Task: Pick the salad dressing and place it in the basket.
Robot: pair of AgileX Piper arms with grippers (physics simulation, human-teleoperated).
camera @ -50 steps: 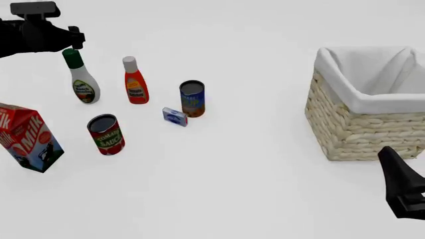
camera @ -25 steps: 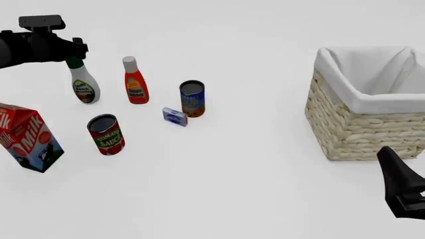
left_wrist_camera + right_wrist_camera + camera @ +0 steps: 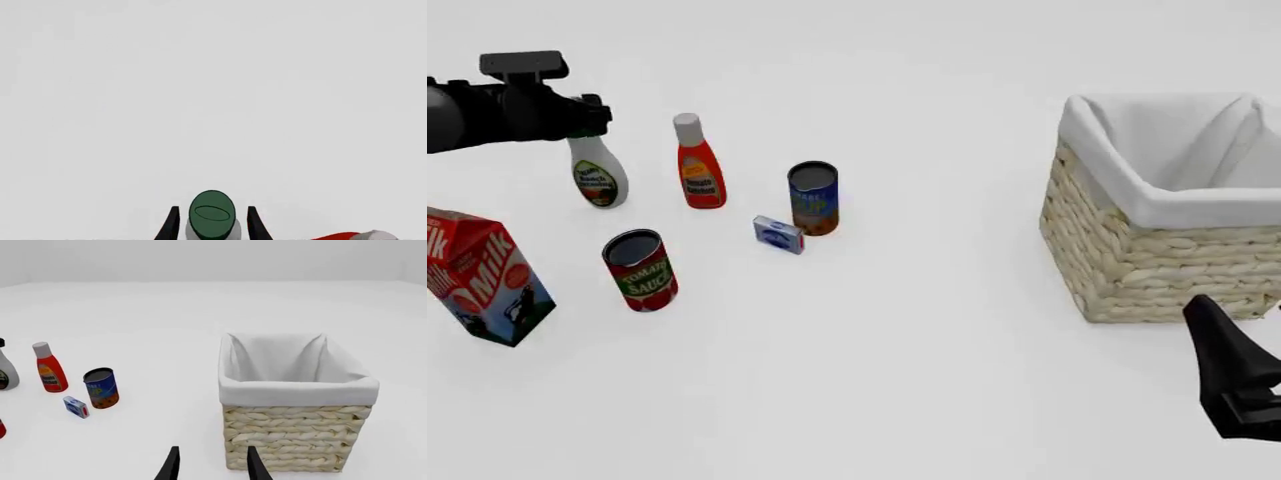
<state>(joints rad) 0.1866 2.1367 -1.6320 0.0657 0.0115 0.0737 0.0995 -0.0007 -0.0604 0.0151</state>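
The dressing [image 3: 597, 172] stands upright at the frame's upper left, and the left gripper [image 3: 585, 117] has dropped over the last second, now hiding the green cap [image 3: 213, 214]. In the wrist view its fingers flank that cap with gaps showing, so it's open, not yet gripping. Closing looks next. The right gripper [image 3: 211, 465] hangs open, idle, near the basket [image 3: 1154, 260] at right.

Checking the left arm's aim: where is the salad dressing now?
Front view, far left: salad dressing stands beside the red bottle, its cap between the left gripper's fingers.
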